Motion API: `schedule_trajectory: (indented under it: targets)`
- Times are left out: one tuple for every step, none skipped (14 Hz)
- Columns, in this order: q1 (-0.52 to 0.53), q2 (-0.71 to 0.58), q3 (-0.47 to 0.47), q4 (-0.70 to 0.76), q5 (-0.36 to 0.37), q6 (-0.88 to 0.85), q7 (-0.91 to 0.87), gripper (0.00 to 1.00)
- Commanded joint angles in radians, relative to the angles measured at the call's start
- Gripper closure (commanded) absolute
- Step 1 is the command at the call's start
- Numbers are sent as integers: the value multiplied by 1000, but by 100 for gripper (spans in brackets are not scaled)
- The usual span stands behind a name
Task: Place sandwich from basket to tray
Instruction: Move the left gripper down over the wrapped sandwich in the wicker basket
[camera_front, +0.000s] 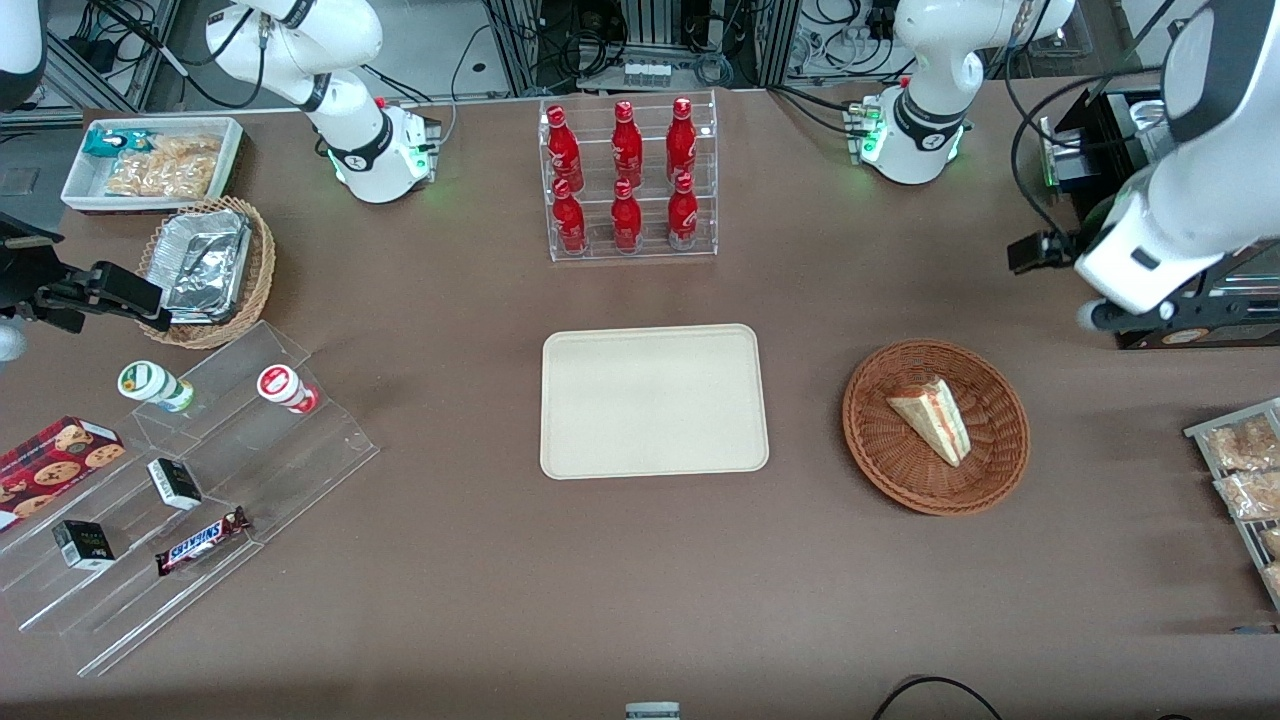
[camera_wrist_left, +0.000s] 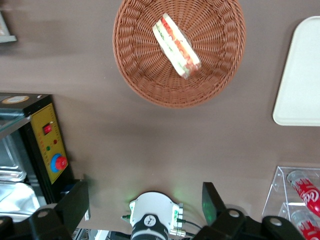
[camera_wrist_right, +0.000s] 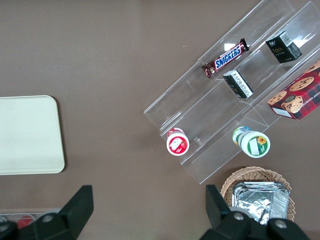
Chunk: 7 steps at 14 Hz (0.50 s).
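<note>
- A brown table (camera_front: 480, 560) fills the front view; cables and metal frames run along its edge farthest from the camera.
- A white bin (camera_front: 150, 160) of bagged snacks sits at the parked arm's end, with a pale basket (camera_front: 255, 270) of foil containers nearer the camera.
- Nearer the camera again, a clear stepped stand (camera_front: 300, 450) carries two cups (camera_front: 285, 388), a cookie box (camera_front: 55, 455), small black boxes and a Snickers bar (camera_front: 200, 540).
- A clear rack (camera_front: 630, 180) holds six red bottles at mid-table, farther from the camera than the tray.
- The tray (camera_front: 655, 400) lies flat in the middle of the table.
- The basket (camera_front: 880, 450) sits beside the tray toward the working arm's end, apart from it, with bare table between.
- The sandwich (camera_front: 932, 418) lies in the basket, filling edge showing red and green.
- The gripper (camera_wrist_left: 145, 205) hangs high above the table, well away from the basket, toward a black box (camera_front: 1110, 130) with a yellow panel; its jaws stand wide apart, holding nothing.
- More snack bags (camera_front: 1245, 470) lie at the working arm's table edge.
</note>
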Motion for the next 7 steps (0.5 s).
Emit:
schedule_trajectory:
  targets:
    - [8,99,-2,8,11,60,-63,0]
    - [8,130,-2,-3,18,102,-128,0]
    - [8,142,-2,-43,19,161,-165,0]
    - [8,144,-2,-96,19,229,-176,0]
    - [8,142,-2,-164,19,311,-182,0]
    - [8,144,-2,-214,18,383,-200,0]
    - [8,154,-2,-248,16,432,-273,0]
